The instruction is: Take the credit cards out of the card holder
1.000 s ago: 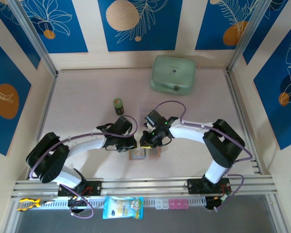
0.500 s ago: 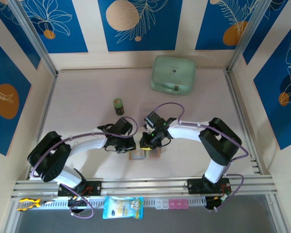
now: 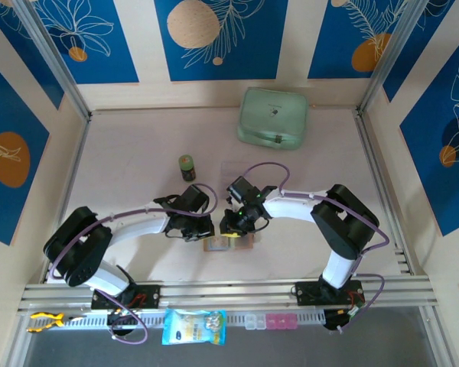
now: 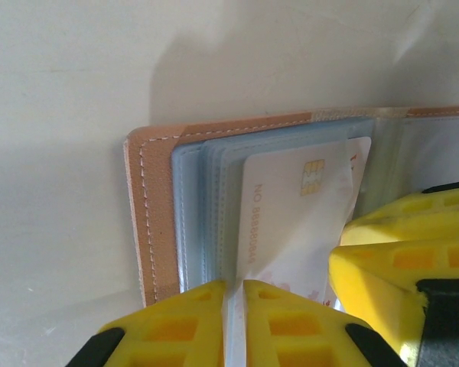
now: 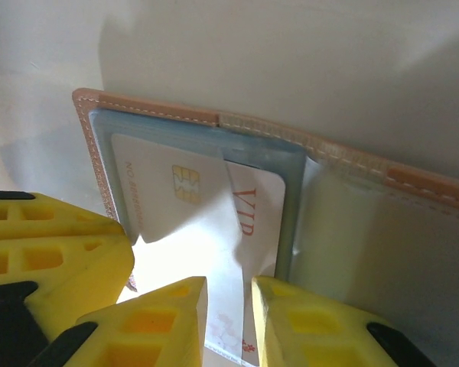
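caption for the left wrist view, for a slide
Tan card holder lying open, the left gripper slightly open over one clear sleeve, a white chip card in view, the right gripper close beside.

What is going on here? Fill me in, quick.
Two robot arms are working on an open tan card holder lying on the table. The left claw is slightly open at a thin clear sleeve of the holder, not yet closed on it. The right claw has its fingers either side of the lower edge of a white chip credit card; whether it grips is unclear. The card is not out yet.
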`<state>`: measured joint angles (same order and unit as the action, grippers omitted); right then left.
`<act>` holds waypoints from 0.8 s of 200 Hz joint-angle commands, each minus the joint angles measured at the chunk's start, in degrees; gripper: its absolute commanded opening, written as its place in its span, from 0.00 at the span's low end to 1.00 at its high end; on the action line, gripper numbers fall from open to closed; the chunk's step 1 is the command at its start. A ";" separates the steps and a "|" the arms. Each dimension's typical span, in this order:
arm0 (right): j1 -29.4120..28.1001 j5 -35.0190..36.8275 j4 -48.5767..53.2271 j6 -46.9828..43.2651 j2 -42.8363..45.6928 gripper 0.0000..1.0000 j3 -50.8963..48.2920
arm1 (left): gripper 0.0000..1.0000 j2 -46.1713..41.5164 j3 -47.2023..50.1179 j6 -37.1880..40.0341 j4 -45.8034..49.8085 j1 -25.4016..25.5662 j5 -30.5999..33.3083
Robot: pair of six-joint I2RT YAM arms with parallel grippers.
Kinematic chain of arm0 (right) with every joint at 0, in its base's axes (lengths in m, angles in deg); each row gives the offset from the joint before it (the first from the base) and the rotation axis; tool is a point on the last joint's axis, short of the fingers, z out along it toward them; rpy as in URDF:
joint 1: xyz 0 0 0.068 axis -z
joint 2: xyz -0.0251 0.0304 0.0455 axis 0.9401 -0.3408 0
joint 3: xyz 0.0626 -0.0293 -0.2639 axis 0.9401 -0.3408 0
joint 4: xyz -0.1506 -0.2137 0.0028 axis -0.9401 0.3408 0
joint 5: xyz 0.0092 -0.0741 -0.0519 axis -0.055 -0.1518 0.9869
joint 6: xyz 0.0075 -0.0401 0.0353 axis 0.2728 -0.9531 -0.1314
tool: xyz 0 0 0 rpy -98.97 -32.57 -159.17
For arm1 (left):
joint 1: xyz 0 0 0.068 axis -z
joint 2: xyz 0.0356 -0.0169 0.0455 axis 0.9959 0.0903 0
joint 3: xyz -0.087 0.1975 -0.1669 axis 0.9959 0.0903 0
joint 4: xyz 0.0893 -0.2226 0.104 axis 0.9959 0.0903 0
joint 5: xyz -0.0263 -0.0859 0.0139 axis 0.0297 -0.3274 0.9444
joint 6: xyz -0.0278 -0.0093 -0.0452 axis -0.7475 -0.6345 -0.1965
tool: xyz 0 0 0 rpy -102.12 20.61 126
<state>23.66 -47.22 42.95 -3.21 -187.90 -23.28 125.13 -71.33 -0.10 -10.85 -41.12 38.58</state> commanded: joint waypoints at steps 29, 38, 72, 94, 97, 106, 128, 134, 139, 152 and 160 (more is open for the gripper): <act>-0.52 3.65 6.31 -1.73 1.62 0.26 1.46 | 0.13 0.84 -1.68 1.26 1.87 -0.35 0.22; -0.47 3.59 6.35 -1.82 2.06 0.26 1.43 | 0.13 0.79 -1.69 1.31 1.87 -0.33 0.17; -0.52 3.68 6.27 -1.71 3.40 0.26 1.47 | 0.13 0.49 -2.14 1.28 1.51 -0.30 -0.30; -0.43 3.83 6.07 -1.68 4.17 0.26 1.18 | 0.13 0.40 -2.54 1.27 0.97 -0.20 -1.01; -0.37 3.86 6.05 -1.64 4.24 0.26 1.11 | 0.13 0.40 -2.56 1.28 0.74 -0.16 -1.15; -0.26 3.81 5.96 -1.49 4.49 0.26 0.92 | 0.13 0.44 -2.69 1.27 0.34 -0.01 -1.47; 0.16 3.60 5.40 -1.06 5.14 0.26 0.14 | 0.12 1.16 -3.33 1.27 -0.37 0.63 -2.13; 0.26 3.46 5.20 -1.00 5.26 0.26 -0.19 | 0.12 1.44 -3.43 1.27 -0.49 0.82 -2.32; 0.40 3.30 4.96 -0.85 5.41 0.26 -0.46 | 0.11 1.73 -3.55 1.27 -0.63 0.97 -2.48; 0.70 2.75 4.40 -0.59 5.64 0.26 -1.09 | 0.10 2.43 -3.71 1.17 -1.05 1.26 -2.76; 0.95 2.41 4.08 -0.37 5.71 0.26 -1.52 | 0.09 2.67 -3.71 1.06 -1.38 1.51 -2.70</act>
<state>23.90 -43.68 47.06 -4.22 -183.92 -23.17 126.34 -73.66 -0.08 -11.37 -40.40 37.24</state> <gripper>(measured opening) 0.259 0.101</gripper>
